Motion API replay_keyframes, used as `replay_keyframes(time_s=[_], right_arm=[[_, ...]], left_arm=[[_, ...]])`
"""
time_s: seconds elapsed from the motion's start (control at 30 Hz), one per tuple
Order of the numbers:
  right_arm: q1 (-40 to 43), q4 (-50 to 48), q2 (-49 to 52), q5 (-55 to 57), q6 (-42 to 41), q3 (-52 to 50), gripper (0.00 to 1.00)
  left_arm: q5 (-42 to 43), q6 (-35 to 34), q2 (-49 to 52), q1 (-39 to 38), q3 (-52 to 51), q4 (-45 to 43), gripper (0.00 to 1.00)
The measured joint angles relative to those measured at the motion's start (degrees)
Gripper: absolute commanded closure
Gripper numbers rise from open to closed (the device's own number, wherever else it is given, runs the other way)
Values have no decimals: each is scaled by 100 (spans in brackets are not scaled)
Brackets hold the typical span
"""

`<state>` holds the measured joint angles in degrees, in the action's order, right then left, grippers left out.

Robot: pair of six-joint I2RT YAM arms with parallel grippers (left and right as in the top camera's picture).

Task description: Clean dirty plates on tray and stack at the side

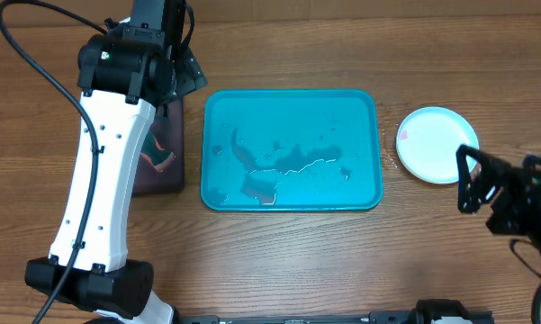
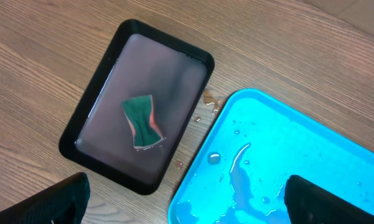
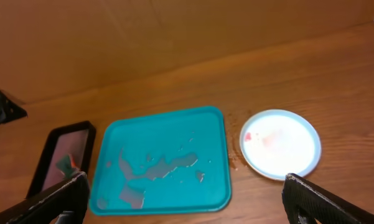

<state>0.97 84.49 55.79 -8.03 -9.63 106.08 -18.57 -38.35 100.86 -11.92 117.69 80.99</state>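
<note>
The turquoise tray (image 1: 291, 106) lies mid-table and holds only puddles of water; it also shows in the left wrist view (image 2: 299, 155) and the right wrist view (image 3: 162, 130). One white plate with a light blue rim (image 1: 437, 144) sits on the table right of the tray, with a small pink smear near its left edge (image 3: 280, 144). I cannot tell whether other plates lie under it; no yellow-green plate shows. My left gripper (image 2: 187, 200) is open and empty above the gap between the black tray and the turquoise tray. My right gripper (image 1: 468, 180) is open and empty, high up at the plate's right edge.
A black tray with a pinkish-brown inside (image 2: 143, 74) lies left of the turquoise tray, with a green and orange sponge (image 2: 143, 121) in it. Water drops dot the wood between the two trays. My white left arm (image 1: 99, 180) stretches over the left of the table.
</note>
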Motion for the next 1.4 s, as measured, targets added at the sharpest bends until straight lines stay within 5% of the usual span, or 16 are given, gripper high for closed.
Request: replay_keyframes(time_s=[0.17,0.27,0.63,0.93,1.13,1.4], right_arm=[[2,-24,-31,479,96,-92,0],[0,-949,-221,822,177,-708,0],[0,-5718,-2498,472,861,-5810,0],[-46,-8671,-4251,-94,966,-9497,0],[-70,-8926,-5036,-109,964,-10448,0],[-85,-8002,-5490,-4,966,-10502,0]], left_arm=[[2,0,0,0,0,0,0],[4,0,0,0,0,0,0],[22,0,0,0,0,-4,0],[42,0,0,0,0,2,0],[42,0,0,0,0,-15,0],[42,0,0,0,0,-17,0]])
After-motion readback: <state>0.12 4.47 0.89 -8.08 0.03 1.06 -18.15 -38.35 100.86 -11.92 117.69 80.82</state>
